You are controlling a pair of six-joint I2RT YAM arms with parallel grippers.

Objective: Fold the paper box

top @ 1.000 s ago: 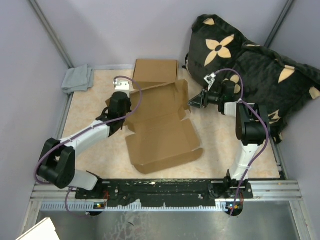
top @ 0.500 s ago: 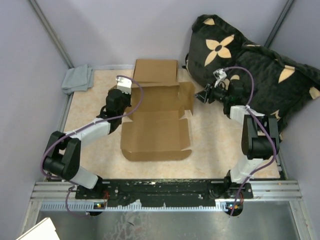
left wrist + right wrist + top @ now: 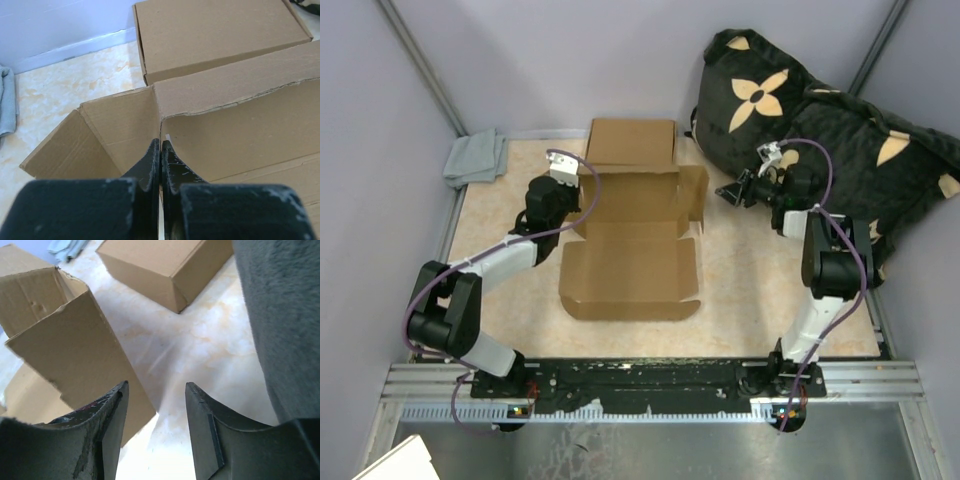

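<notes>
Box [image 3: 630,265]: opened out, rear wall raised, just in front of carton [image 3: 632,145].
Left gripper [image 3: 160,145]: jaws together at the corner front-left of carton; pinch unclear.
Right gripper [image 3: 156,387]: jaws apart, empty, front-right of carton.
Advice: brace that corner and push the flap [image 3: 75,355] squarely inward.

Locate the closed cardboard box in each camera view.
Top camera: closed box at the back, centre.
Left wrist: box upper right, behind the open box.
Right wrist: box top centre.
Shared landmark: grey cloth, left of it in all three.
</notes>
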